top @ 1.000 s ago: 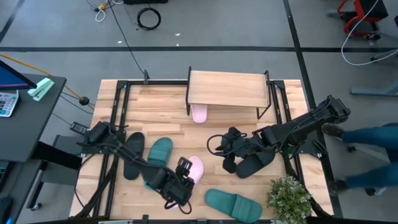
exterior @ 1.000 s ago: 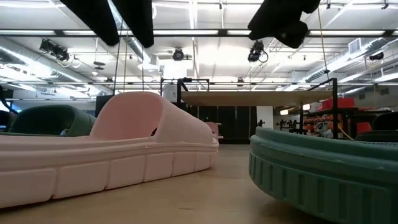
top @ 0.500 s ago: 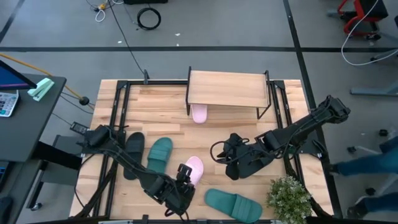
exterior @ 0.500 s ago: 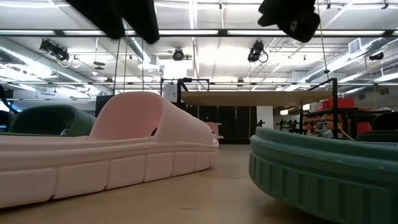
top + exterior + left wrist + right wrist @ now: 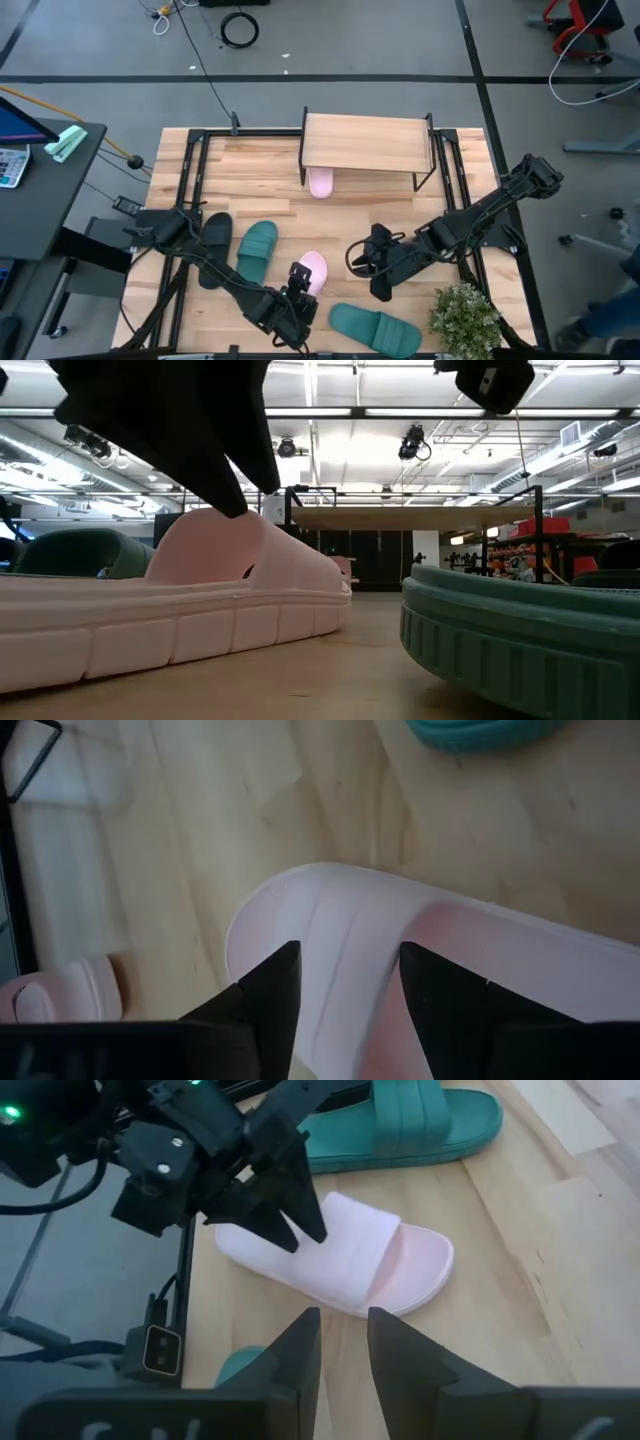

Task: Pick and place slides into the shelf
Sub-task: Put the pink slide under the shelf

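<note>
One pale pink slide [image 5: 314,268] lies sole-down in the table's near middle, strap up [image 5: 225,550]. My left gripper [image 5: 299,284] hangs over it from the near side, open, with a finger on either side of the strap [image 5: 345,980]. My right gripper [image 5: 366,262] hovers to the pink slide's right, open by a narrow gap [image 5: 342,1350] and holding nothing. A second pink slide [image 5: 320,183] lies under the shelf [image 5: 367,143]. There are teal slides at the left middle [image 5: 255,248] and the near edge [image 5: 375,327]. One black slide [image 5: 213,245] lies on the left. Another [image 5: 403,270] lies mostly hidden under my right arm. My left gripper comes at the pink slide's strap [image 5: 335,1230] from above, slanting in from the near-left, fingers spread across it. One fingertip [image 5: 235,510] reaches the strap's top, but I cannot tell whether it touches. The slide lies flat on the table.
A potted plant [image 5: 463,320] stands at the near right corner beside my right arm. The near teal slide [image 5: 520,630] lies close to the pink one. Black frame rails [image 5: 190,180] run along both table sides. Bare wood shows between the shelf and the slides.
My left gripper has come down from just above the pink slide until its fingers are at the strap. My right gripper has moved toward the table's near edge. The slides in view have stayed in place.
</note>
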`<state>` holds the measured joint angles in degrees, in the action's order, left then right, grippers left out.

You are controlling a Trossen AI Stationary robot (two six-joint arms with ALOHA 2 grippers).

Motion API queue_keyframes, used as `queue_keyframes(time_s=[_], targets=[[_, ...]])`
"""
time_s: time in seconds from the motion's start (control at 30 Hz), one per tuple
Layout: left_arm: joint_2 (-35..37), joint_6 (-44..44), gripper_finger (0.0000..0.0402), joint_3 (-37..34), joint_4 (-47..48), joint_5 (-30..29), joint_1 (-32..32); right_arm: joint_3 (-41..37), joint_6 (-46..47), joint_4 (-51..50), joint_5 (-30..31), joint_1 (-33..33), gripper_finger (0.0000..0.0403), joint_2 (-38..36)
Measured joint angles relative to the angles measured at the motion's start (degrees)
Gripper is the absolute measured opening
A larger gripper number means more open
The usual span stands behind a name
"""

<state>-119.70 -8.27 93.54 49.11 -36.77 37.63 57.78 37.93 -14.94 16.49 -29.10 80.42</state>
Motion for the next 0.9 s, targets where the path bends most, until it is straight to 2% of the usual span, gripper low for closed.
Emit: queue_keyframes(time_s=[0.37, 0.57, 0.67, 0.73, 0.83, 0.9], targets=[[-3.9, -1.5, 0.0173, 0.0, -0.2, -0.6, -2.2, 0.0, -0.5, -0.1, 0.0, 0.0, 0.0093, 0.0], [-4.9, -1.5, 0.0161, 0.0, 0.5, -4.0, -3.8, 0.0, -0.5, -0.2, 0.0, 0.0, 0.0093, 0.0], [-4.9, -1.5, 0.0133, 0.0, 0.8, -4.6, -4.7, 0.0, -0.5, -0.2, 0.0, 0.0, 0.0093, 0.0], [-4.9, -1.6, 0.0101, 0.0, 0.8, -4.7, -5.2, 0.0, -0.6, -0.3, 0.0, 0.0, 0.0093, 0.0], [-4.9, -1.6, 0.0032, 0.0, 1.1, -5.1, -6.0, 0.0, -0.6, -0.3, 0.0, 0.0, 0.0093, 0.0], [-4.9, -1.5, 0.0016, 0.0, 1.1, -5.2, -6.4, 0.0, -0.6, -0.3, 0.0, 0.0, 0.0093, 0.0]])
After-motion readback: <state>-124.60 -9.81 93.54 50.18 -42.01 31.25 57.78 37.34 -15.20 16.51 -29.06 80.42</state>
